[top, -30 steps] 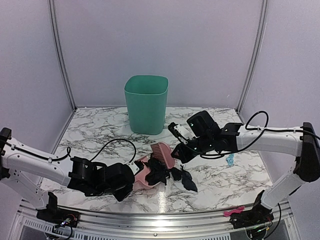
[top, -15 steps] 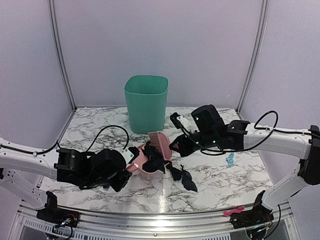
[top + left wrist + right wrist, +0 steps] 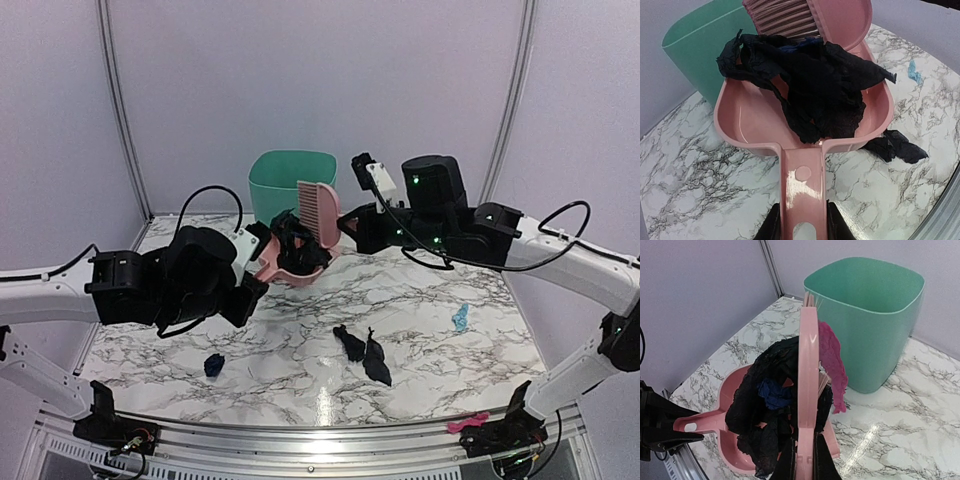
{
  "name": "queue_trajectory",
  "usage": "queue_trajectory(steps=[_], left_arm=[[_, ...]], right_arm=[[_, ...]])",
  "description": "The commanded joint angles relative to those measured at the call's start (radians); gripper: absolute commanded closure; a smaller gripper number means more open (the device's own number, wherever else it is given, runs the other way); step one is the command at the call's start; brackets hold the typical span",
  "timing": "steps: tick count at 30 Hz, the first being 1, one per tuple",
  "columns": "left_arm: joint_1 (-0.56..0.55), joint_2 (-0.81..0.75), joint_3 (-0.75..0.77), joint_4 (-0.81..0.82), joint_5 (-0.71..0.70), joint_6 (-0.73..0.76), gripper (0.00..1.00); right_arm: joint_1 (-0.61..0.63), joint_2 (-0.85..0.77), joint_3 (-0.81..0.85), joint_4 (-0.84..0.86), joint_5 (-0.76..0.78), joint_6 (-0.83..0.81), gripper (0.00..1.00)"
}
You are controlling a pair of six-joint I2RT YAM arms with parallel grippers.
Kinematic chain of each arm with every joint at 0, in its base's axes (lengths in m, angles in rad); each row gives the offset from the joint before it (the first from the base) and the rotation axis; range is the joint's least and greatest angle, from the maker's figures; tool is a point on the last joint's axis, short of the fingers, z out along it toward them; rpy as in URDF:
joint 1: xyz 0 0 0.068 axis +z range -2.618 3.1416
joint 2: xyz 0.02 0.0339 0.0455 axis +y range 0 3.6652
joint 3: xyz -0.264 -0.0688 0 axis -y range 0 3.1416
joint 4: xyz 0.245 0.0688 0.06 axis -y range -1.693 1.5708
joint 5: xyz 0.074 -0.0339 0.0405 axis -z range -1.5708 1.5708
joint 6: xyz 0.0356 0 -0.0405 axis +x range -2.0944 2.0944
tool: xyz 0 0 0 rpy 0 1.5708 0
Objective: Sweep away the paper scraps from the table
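My left gripper (image 3: 252,288) is shut on the handle of the pink dustpan (image 3: 285,268), held in the air just in front of the green bin (image 3: 272,180). The pan (image 3: 765,120) is heaped with black paper scraps (image 3: 825,90), one navy. My right gripper (image 3: 352,228) is shut on the pink comb-like brush (image 3: 318,212), whose teeth press against the scraps in the pan (image 3: 775,400). Two black scraps (image 3: 362,352) and one dark scrap (image 3: 213,365) lie on the marble table (image 3: 450,370). A light-blue scrap (image 3: 460,318) lies at the right.
A silver rail (image 3: 320,440) runs along the table's front edge. A small pink object (image 3: 468,422) lies on the rail at the right. Grey walls enclose the back and sides. Black cables loop off both arms.
Both arms lifted the loaded dustpan and brush from the table up and back toward the bin. A dark scrap now lies on the table at the left front.
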Motion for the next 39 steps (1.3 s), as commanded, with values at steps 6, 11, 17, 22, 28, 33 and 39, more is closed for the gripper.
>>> queue_trajectory(steps=[6,11,17,22,28,33,39], left_arm=[[0.074,0.104,0.213,0.051,0.030,0.086,1.00],[0.102,0.146,0.295,0.044,0.041,0.101,1.00],[0.134,0.199,0.395,0.040,0.077,0.140,1.00],[0.181,0.264,0.480,0.041,0.131,0.151,1.00],[0.272,0.345,0.581,0.041,0.246,0.141,1.00],[0.356,0.426,0.671,0.041,0.364,0.105,1.00],[0.452,0.493,0.714,0.044,0.474,0.015,1.00]], right_arm=[[0.004,0.038,0.184,0.018,0.109,-0.087,1.00],[-0.016,0.055,0.247,0.012,0.138,-0.109,1.00],[-0.042,0.068,0.284,0.009,0.171,-0.128,1.00],[-0.063,0.079,0.305,0.040,0.188,-0.144,1.00],[-0.088,0.150,0.375,0.080,0.219,-0.180,1.00],[-0.095,0.250,0.471,0.089,0.258,-0.222,1.00],[-0.108,0.390,0.594,0.073,0.308,-0.268,1.00]])
